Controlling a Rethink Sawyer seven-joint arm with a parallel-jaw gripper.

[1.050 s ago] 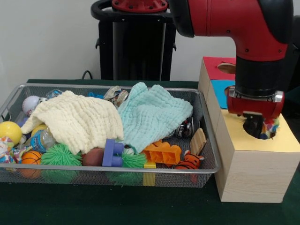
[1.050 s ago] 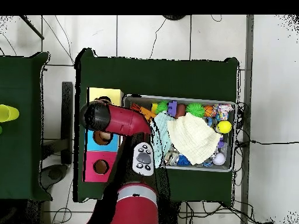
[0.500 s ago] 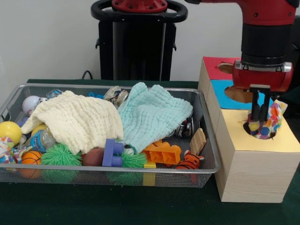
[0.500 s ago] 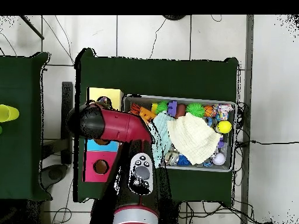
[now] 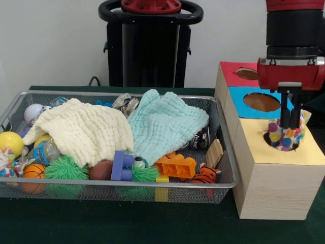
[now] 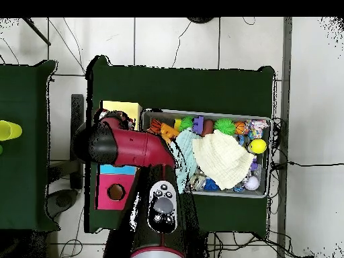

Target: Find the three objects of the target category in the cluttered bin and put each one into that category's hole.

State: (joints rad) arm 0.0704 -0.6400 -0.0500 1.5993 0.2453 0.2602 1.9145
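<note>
One wire bin [image 5: 223, 152] sits on the table, and beside it one wooden box [image 5: 277, 185] with three coloured panels on top: one red [image 5: 231, 71], one blue [image 5: 236, 96], one yellow [image 5: 304, 152]. Each panel has one hole, so three holes. One spotted cloth [image 5: 282, 138] sticks out of the yellow one. In the bin I count two cloths, one cream [image 5: 84, 129] and one mint [image 5: 165, 122]. Two green spiky balls [image 5: 66, 168], one yellow ball [image 5: 10, 142], one white ball [image 5: 33, 113], one small orange ball [image 5: 33, 171]. One purple block [image 5: 122, 165], one orange block [image 5: 175, 165], one tiger toy [image 5: 205, 174].
</note>
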